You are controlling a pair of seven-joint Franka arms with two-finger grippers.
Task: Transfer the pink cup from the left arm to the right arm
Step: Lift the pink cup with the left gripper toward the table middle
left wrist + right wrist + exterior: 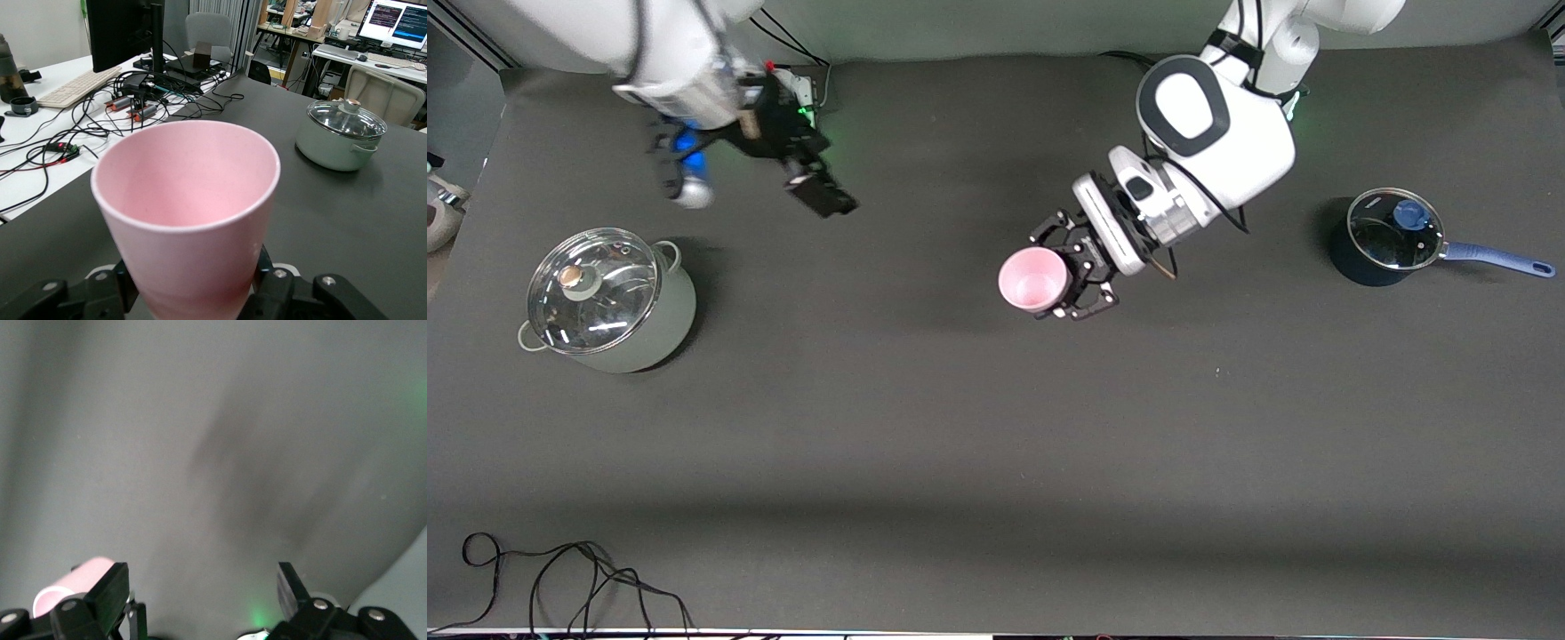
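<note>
The pink cup (1033, 278) hangs in the air over the middle of the table, tipped with its mouth toward the right arm's end. My left gripper (1065, 269), a black linked claw, is shut on the cup's lower part. In the left wrist view the pink cup (187, 207) fills the picture, with black fingers (287, 283) pressed against both of its sides. My right gripper (818, 187) is up over the table near the right arm's base, well apart from the cup. In the right wrist view my right gripper (199, 587) stands open and empty, and a bit of the pink cup (70, 583) shows past one finger.
A pale green pot (609, 298) with a glass lid stands toward the right arm's end. A dark blue saucepan (1392, 236) with a glass lid and long handle stands toward the left arm's end. Black cables (560, 578) lie at the table's front edge.
</note>
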